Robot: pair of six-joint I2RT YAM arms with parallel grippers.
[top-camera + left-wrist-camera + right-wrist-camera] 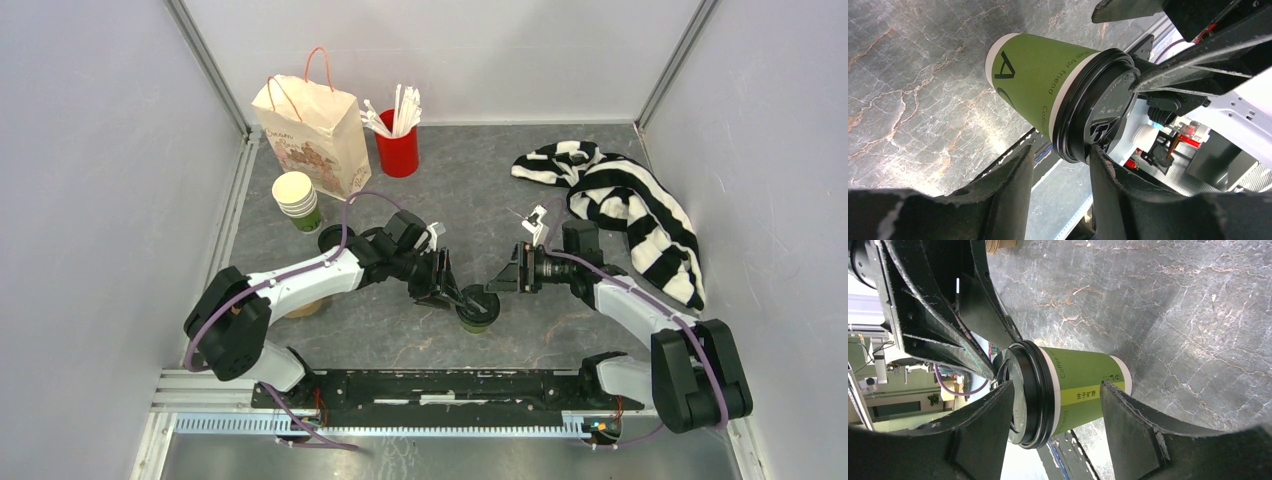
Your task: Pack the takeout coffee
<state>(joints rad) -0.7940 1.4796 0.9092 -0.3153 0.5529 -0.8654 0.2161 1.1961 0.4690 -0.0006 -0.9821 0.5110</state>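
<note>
- The capped cup [1028, 80] is green. In the left wrist view it shows a large dark "A" and small lines reading "for friend" and "Coffe…", which run up to the black lid [1098, 107].
- The right wrist view shows the cup's other side. A lighter green band carries the characters "生于旷野", with "Coffe…" beside it.
- The raised marks on the lid top are too small to read.
- Left claw [1060, 155]: the fingers stand partly apart. The lid's rim sits at the gap between the tips. Nothing is clamped.
- Right claw [1057, 386]: the fingers stand wide. The cup lies just beyond the gap and is not held. In the left wrist view one of its fingers [1188, 70] reaches to the lid top.
- Only the top view shows the cup upright on the grey marbled table [560, 330]. It stands between the two claws, just beside both sets of tips.
- Only the top view shows a second dark lid [329, 239] behind the left claw, beside that arm. No cup is seen under it.
- Well behind the left claw are a paper bag [310, 135] with unreadable print, a stack of open cups [297, 198] and a red cup of white sticks [398, 150].
- A striped cloth [625, 205] lies behind the right claw.
</note>
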